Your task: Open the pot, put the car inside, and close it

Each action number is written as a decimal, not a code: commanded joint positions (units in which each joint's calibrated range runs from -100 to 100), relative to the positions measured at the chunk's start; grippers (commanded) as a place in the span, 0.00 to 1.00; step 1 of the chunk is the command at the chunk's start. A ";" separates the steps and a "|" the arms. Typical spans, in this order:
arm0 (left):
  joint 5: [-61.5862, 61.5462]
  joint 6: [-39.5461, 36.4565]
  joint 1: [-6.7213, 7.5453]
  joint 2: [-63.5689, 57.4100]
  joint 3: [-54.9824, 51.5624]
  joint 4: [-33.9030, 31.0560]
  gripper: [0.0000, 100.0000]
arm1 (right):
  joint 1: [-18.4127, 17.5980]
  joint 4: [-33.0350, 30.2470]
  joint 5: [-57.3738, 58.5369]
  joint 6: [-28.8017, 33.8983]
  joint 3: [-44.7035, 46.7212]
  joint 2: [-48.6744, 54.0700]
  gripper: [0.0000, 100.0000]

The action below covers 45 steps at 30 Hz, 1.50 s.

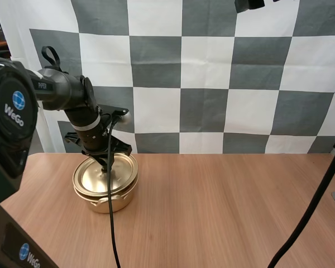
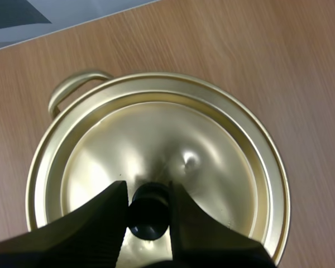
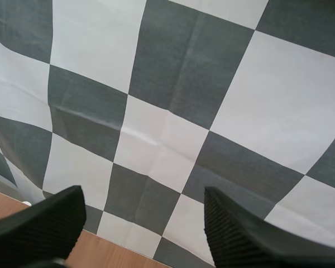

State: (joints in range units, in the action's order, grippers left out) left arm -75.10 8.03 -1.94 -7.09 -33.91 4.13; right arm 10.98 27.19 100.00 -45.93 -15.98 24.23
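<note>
A gold pot (image 1: pixel 107 200) stands on the left part of the wooden table, with its gold lid (image 1: pixel 97 177) sitting on it. My left gripper (image 1: pixel 106 166) reaches down onto the lid's centre. In the left wrist view the two black fingers pinch the lid's black knob (image 2: pixel 149 216) between their tips, so my left gripper (image 2: pixel 149 204) is shut on it. The lid (image 2: pixel 178 134) lies tilted on the pot's rim, and one loop handle (image 2: pixel 72 88) of the pot sticks out beyond it. My right gripper (image 3: pixel 145 198) stands open, its ribbed fingers wide apart with nothing between them.
The wooden table (image 1: pixel 229 212) stretches bare to the right of the pot and in front of it. The pot stands near the table's back left edge.
</note>
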 commanded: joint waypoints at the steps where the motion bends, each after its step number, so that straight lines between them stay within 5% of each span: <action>1: 0.15 -0.01 0.02 -0.07 -0.05 -0.06 0.16 | 0.03 -0.04 0.00 0.01 0.05 -0.01 1.00; 20: -1.11 -0.44 0.02 -0.07 -0.05 -0.27 0.19 | 0.03 -1.49 0.00 0.01 0.05 -0.01 1.00; 25: -2.48 -0.44 0.02 -0.07 -0.05 -0.27 0.42 | 0.03 -1.37 0.00 0.01 0.05 -0.01 1.00; 30: -3.20 0.52 0.02 -0.07 -0.05 -0.27 0.84 | 0.03 -1.37 0.00 0.01 0.05 -0.01 1.00; 32: -3.60 0.74 0.02 -0.07 -0.05 -0.27 0.93 | 0.03 -1.37 0.00 0.01 0.05 -0.01 1.00; 45: -2.95 1.29 0.02 -0.18 -0.05 -0.27 0.97 | 0.03 -1.37 0.00 0.01 0.05 -0.01 1.00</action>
State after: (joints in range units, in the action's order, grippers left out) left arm -78.39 9.39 -1.94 -7.22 -33.91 3.88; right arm 10.98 25.74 100.00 -45.93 -15.98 24.23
